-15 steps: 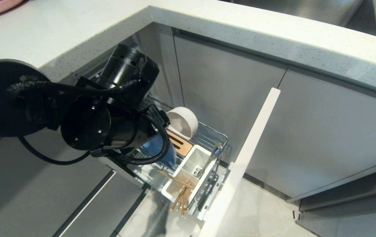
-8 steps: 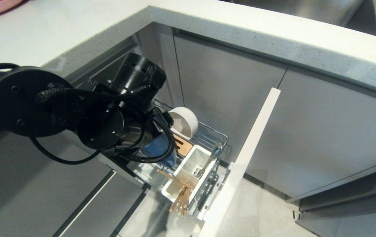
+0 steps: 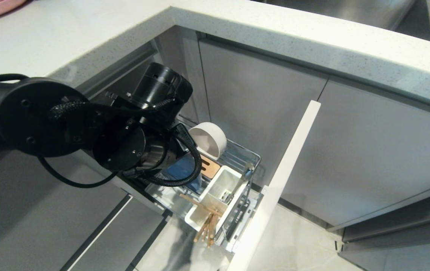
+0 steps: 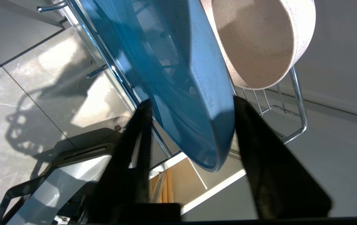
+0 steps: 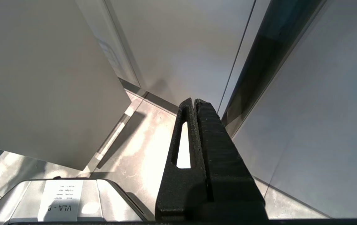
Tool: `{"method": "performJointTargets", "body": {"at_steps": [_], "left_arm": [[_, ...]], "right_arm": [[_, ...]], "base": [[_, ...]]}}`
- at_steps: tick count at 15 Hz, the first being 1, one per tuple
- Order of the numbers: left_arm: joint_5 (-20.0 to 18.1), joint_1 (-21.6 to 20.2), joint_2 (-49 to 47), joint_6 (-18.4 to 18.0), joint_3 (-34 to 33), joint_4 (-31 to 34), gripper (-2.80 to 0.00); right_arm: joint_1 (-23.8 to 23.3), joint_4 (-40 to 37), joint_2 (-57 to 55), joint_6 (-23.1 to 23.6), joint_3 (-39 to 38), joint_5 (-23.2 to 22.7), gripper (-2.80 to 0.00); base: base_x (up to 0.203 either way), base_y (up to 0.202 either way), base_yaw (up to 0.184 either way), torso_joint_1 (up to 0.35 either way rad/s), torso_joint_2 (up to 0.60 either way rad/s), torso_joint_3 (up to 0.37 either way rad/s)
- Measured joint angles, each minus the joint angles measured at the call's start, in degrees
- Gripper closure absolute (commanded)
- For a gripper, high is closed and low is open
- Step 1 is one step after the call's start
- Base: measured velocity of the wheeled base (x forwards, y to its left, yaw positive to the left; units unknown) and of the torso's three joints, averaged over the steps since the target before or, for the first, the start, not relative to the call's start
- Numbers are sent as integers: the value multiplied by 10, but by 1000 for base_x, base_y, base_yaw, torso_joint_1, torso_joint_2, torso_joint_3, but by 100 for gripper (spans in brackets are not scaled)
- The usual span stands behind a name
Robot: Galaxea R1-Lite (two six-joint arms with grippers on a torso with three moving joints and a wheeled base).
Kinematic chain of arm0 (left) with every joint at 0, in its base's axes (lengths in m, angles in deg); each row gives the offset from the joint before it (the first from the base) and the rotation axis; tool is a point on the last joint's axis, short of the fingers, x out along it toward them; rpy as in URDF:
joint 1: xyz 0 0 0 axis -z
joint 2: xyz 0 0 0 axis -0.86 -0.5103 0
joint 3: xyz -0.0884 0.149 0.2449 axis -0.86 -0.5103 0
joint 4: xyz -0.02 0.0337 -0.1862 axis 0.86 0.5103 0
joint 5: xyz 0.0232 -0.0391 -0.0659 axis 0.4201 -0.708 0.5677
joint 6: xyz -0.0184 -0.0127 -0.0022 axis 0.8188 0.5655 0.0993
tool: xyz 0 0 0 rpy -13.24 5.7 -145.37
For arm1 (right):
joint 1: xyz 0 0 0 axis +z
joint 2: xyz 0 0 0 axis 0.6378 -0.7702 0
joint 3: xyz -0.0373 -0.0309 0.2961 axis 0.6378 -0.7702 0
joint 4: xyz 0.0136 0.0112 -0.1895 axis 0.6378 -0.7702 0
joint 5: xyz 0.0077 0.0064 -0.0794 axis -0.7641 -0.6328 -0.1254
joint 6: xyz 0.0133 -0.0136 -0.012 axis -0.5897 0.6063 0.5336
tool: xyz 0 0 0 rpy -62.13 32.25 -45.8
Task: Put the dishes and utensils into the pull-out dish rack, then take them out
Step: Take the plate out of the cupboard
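1. The left gripper (image 4: 190, 103) is reaching down into the pull-out dish rack (image 3: 250, 160), and its two black fingers (image 4: 253, 131) are now straddling the rim of the pale-blue plate (image 4: 178, 78).
2. A second ago the arm sat further back and higher; now it is pushing in toward the cabinet, covering more of the plate in the head view.
3. The jaws are narrowing after standing wide a moment ago, and in the left wrist view both fingers are standing astride the plate's edge, one on each side, not yet pressed against it. I'm reading that as a grasp closing on the plate, though how firm it is can't be told.
4. The plate is standing on edge in the wire basket, leaning beside the off-white bowl (image 3: 208, 139), which is resting tilted at the cabinet end of the rack.
5. The chopsticks (image 3: 204, 222) are sitting in the white caddy (image 3: 225, 184) at the door end, with the wooden strip (image 3: 209, 168) between caddy and bowl; a metal handle, probably a spoon (image 3: 242, 180), is poking up from the caddy.
6. With everything already in the rack, this is looking like the unloading half getting under way, plate first.
7. The right gripper (image 5: 194, 106) is hanging parked near the floor, fingers pressed together, holding nothing.
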Motion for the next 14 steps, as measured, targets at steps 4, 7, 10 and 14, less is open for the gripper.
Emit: {"method": "performJointTargets", "body": {"at_steps": [4, 7, 10, 14], "left_arm": [[-1, 1, 0, 1, 2, -4, 0], [0, 3, 1, 1, 2, -2, 0], [1, 11, 11, 1, 2, -9, 0], [2, 29, 54, -1, 4, -11, 0]], "right_arm": [[0, 0, 0, 0, 0, 0, 0], [0, 0, 0, 0, 0, 0, 0], [0, 0, 0, 0, 0, 0, 0], [0, 0, 0, 0, 0, 0, 0]], "base": [[0, 0, 0, 0, 0, 0], [0, 0, 0, 0, 0, 0], [0, 0, 0, 0, 0, 0], [0, 0, 0, 0, 0, 0]]}}
